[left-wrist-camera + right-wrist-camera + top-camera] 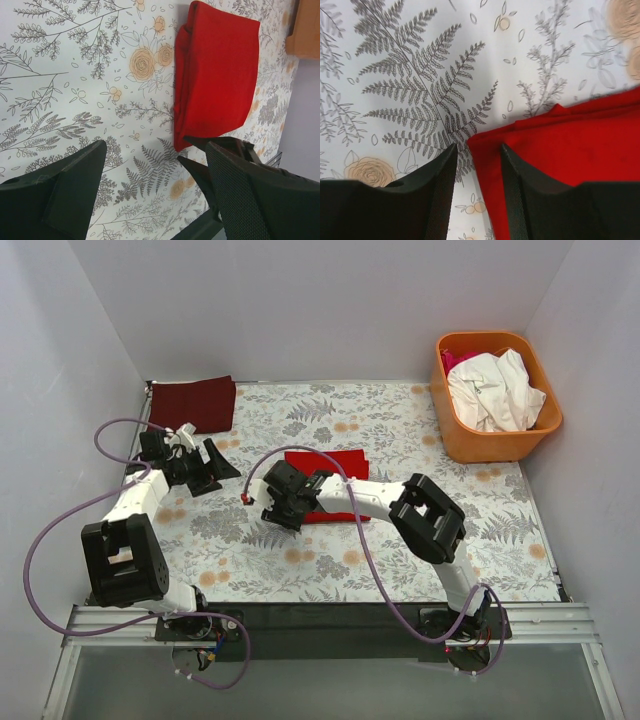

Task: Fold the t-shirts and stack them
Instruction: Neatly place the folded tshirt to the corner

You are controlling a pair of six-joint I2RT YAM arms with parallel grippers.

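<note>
A bright red folded t-shirt lies on the floral cloth at mid-table. My right gripper is low at its near left corner. In the right wrist view the gripper is open, with the red shirt's corner edge lying between the fingers. My left gripper is open and empty over bare cloth to the left. In the left wrist view the gripper faces the red shirt. A dark red folded shirt lies at the back left. White shirts are crumpled in the basket.
An orange basket stands at the back right and also shows in the left wrist view. White walls close in the left, back and right sides. Purple cables loop beside the left arm and over the right arm.
</note>
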